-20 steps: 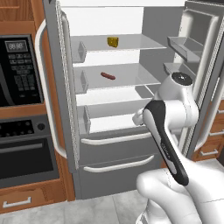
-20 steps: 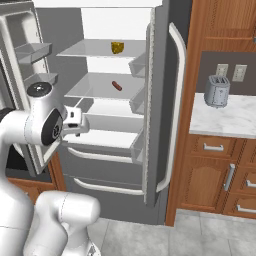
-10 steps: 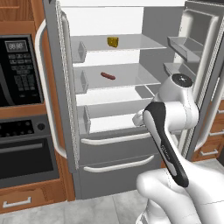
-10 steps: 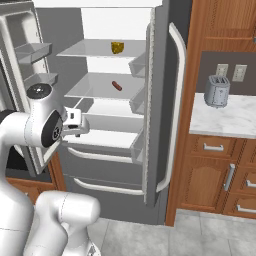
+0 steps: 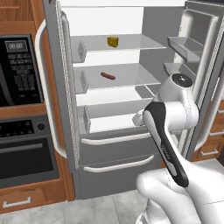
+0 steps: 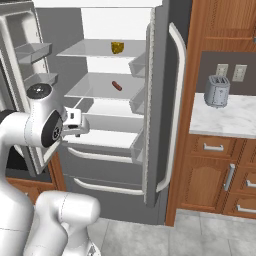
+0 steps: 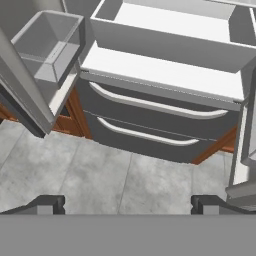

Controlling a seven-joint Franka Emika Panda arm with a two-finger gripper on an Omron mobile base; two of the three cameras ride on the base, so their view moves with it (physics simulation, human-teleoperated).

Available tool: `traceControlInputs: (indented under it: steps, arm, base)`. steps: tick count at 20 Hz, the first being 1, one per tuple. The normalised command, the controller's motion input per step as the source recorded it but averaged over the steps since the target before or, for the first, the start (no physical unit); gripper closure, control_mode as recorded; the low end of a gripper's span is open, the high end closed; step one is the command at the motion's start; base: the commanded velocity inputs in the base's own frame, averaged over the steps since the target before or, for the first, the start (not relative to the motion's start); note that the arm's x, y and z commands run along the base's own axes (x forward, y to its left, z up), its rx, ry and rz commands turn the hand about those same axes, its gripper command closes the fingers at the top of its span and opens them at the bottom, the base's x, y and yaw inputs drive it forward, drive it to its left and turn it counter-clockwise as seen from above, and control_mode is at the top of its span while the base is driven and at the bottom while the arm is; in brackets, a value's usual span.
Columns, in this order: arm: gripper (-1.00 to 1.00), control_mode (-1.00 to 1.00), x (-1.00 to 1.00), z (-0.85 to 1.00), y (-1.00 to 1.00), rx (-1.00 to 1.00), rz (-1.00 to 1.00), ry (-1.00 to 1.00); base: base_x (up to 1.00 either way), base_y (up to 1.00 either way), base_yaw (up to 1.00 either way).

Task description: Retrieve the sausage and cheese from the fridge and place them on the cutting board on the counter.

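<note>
The fridge stood with both upper doors swung wide, its white interior and glass shelves exposed. The cheese, a small yellow-orange wedge, sat on the top shelf toward the front edge; in the right base view it showed at the same shelf, near the middle. One shelf lower lay the sausage, a short dark reddish-brown cylinder resting on its side on the glass, well apart from the cheese and a little farther back; the right base view showed it on that second shelf as well. Both lay untouched, with nothing of the robot close to them.

The gripper hung in front of the fridge's lower part, below the shelves that held the food. Its fingertips stood far apart at the two sides of the hand view, as wide as they go, with nothing between them. That view looked down on the two grey drawer fronts with their pale curved handles, the white drawer above them, a door bin at the left, and the grey tiled floor.

A black microwave and oven were set in wood cabinets left of the fridge. To the right, a toaster stood on a marbled wall counter.
</note>
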Motion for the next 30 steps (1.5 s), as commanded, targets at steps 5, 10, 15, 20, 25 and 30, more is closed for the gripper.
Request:
traceControlInputs:
  steps: [5, 10, 15, 20, 25, 30]
  arm:
    - [-1.0, -1.0, 0.0, 0.0, 0.0, 0.0, 0.0, 0.0]
    - [-1.0, -1.0, 0.0, 0.0, 0.0, 0.0, 0.0, 0.0]
    - [-1.0, -1.0, 0.0, 0.0, 0.0, 0.0, 0.0, 0.0]
    - [-1.0, -1.0, 0.2, 0.0, 0.08, -0.03, -0.03, 0.09]
    - [-1.0, -1.0, 0.48, 0.01, 0.3, -0.12, -0.13, 0.35]
    - [-1.0, -1.0, 0.33, 0.0, 0.15, -0.06, -0.05, 0.32]
  base:
    - [0.0, 0.0, 0.0]
    - [0.0, 0.0, 0.0]
    - [0.0, 0.0, 0.0]
    - [0.0, 0.0, 0.0]
    - [0.0, 0.0, 0.0]
    - [0.0, 0.0, 0.0]
